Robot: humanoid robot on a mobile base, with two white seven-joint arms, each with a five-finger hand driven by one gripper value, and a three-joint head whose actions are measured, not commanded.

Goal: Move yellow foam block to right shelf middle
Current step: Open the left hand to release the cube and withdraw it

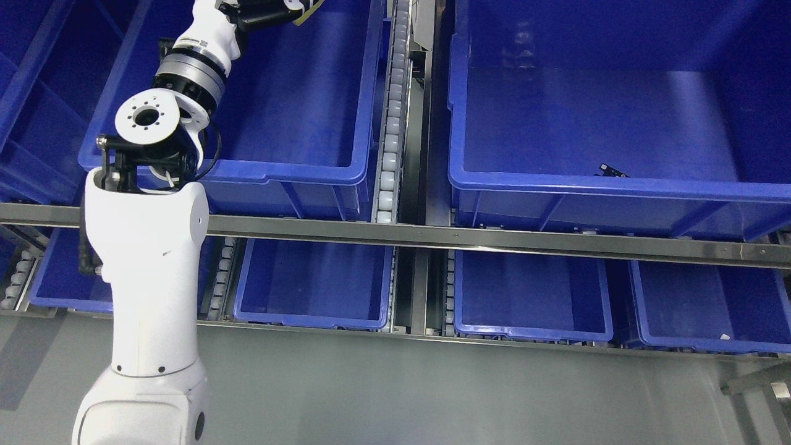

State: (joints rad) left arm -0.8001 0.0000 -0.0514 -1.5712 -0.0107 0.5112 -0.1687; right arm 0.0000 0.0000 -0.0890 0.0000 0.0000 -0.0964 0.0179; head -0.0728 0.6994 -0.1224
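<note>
Left hand [266,11]: top edge, over left bin [290,93]; fingers' state cannot be told.
Block [307,12]: yellow sliver beside hand.
Right bin [618,111]: well apart.

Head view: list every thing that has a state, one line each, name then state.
Left arm: raised, reaching over the upper left bin.
Left hand: mostly cut off at the top edge, grip unclear.
Upper left bin: no contents visible.
Upper right bin: holds one small dark item.
Lower bins: nothing visible inside.
</note>
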